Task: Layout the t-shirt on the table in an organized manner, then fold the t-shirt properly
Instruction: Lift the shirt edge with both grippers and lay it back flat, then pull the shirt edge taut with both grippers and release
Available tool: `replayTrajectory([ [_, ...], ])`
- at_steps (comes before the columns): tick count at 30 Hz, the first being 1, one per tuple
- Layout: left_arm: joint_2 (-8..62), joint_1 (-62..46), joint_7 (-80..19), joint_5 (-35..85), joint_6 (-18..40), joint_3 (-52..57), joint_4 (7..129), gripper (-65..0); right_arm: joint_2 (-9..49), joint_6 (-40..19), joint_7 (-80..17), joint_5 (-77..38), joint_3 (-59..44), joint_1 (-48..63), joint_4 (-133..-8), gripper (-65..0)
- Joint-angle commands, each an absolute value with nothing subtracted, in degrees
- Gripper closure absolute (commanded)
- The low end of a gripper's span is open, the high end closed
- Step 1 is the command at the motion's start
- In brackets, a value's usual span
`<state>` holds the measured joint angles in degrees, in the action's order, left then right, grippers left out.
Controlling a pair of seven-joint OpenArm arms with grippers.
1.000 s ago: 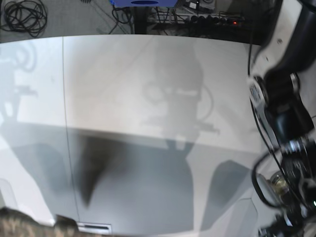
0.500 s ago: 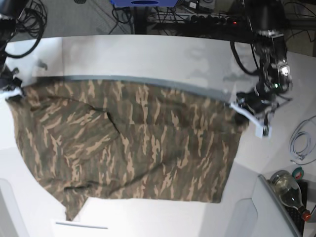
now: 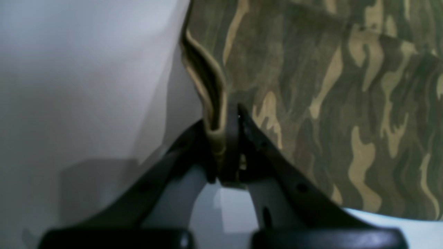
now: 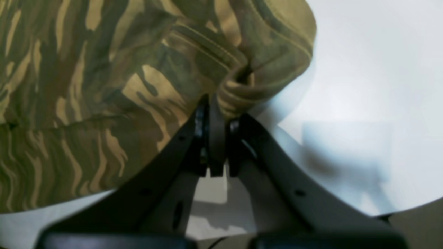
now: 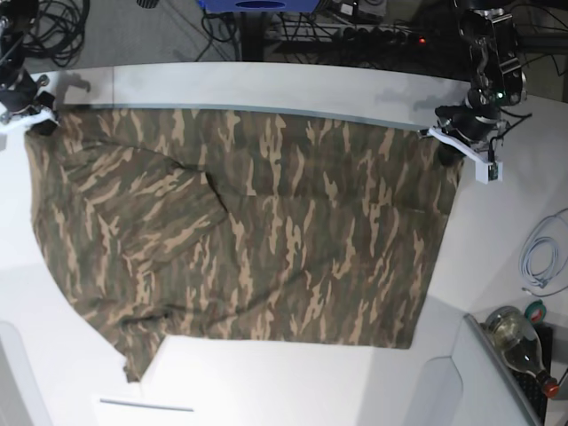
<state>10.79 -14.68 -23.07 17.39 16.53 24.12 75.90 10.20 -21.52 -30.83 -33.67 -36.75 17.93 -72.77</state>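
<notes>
Base view: white tabletop [image 5: 497, 266], thin seam line, coiled black cables [image 5: 58, 27] on the floor past its far edge. Pale cable loop [image 5: 540, 257] and a clear bottle [image 5: 516, 342] with a red part at right. No writing I can read on anything.

Camo t-shirt [image 5: 275, 231] lies spread across the middle of the tabletop, its far edge running between the two arms. Left end effector [image 5: 451, 151] is at the far corner on the view's right, right end effector [image 5: 43, 124] at the far corner on the view's left. A piece of cloth pokes out at the near left.

Vs half a second back: both end effectors and the shirt's far edge sit farther from the camera, near hem shifted the same way. One second back the shirt showed only as a strip at bottom left.

Left wrist view: left end effector pressed together on the shirt's corner, open fold of cloth rising from the tips. Bare tabletop on the left side.

Right wrist view: right end effector also pinching shirt fabric, cloth bunched at the tips, seamed fold looping off to the upper right.
</notes>
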Motion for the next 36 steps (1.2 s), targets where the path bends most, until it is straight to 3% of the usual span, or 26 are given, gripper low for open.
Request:
replayTrajectory([
  [1, 11.74, -15.16, -20.88, 17.45, 16.31, 24.48, 75.91, 0.0, 11.12, -21.58, -29.14, -33.98, -36.97, 19.03, -73.63, 0.0],
  [32, 10.15, -20.35, -19.38, 17.45, 16.31, 31.60, 74.33, 0.0, 9.71, -21.58, -28.70, -33.89, -37.23, 22.90, -73.80, -1.1],
  [35, 10.07, -20.44, -19.38, 17.45, 16.31, 31.78, 74.33, 0.0, 8.84, -21.58, -28.70, -34.24, -37.32, 23.43, -73.89, -9.9],
  [36, 9.80, -20.70, -19.38, 17.45, 16.31, 31.96, 74.33, -5.4, 8.84, -21.58, -28.70, -34.24, -37.32, 23.52, -74.33, -14.9],
])
